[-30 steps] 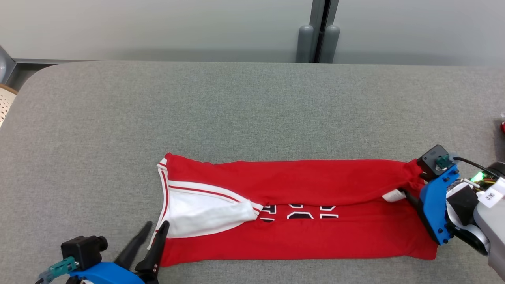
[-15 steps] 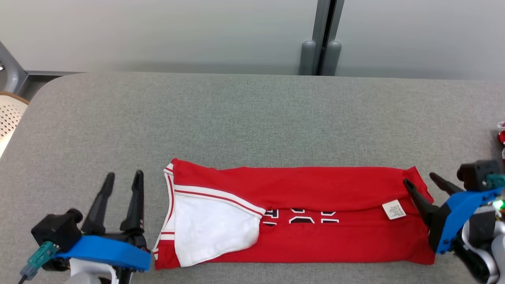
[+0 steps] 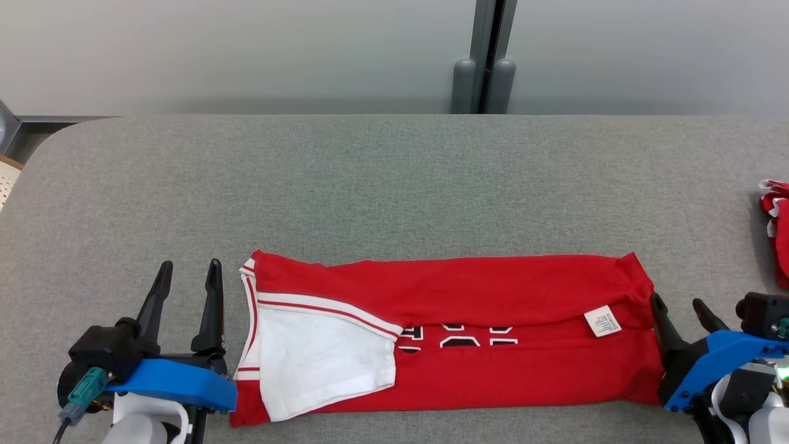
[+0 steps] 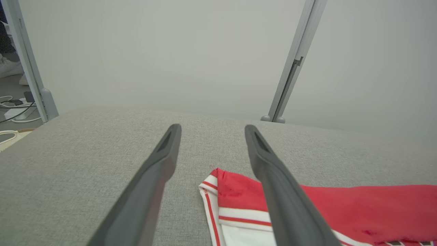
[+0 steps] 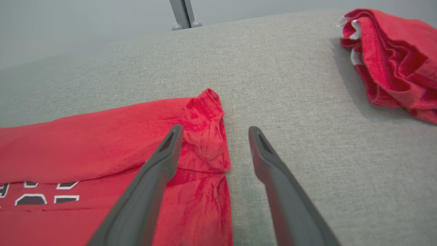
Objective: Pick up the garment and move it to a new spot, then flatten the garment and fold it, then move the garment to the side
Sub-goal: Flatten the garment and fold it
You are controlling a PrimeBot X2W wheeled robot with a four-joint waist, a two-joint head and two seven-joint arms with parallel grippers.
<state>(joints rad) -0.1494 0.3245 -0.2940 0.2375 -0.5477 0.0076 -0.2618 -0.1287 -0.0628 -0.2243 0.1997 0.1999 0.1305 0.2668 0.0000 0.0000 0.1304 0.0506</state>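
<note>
A red jersey (image 3: 468, 296) with white trim lies folded lengthwise into a long band on the grey table (image 3: 370, 185). Its white-lined collar end points left, and black-and-white lettering peeks out at the fold. My left gripper (image 3: 188, 274) stands open just left of the collar end (image 4: 235, 194), holding nothing. My right gripper (image 3: 679, 305) is open at the band's right edge (image 5: 208, 136), one finger over the cloth, the other over bare table. A white label (image 3: 603, 321) lies near that end.
A second red and white garment (image 3: 778, 231) lies crumpled at the table's right edge (image 5: 392, 58). A grey post (image 3: 484, 55) stands behind the table against a pale wall. Cables lie on the floor at the far left (image 4: 13, 109).
One second ago my right gripper was open at the garment's right end and the left was low near the collar. Both grippers have drawn back open beside the garment. The camera also shifted.
</note>
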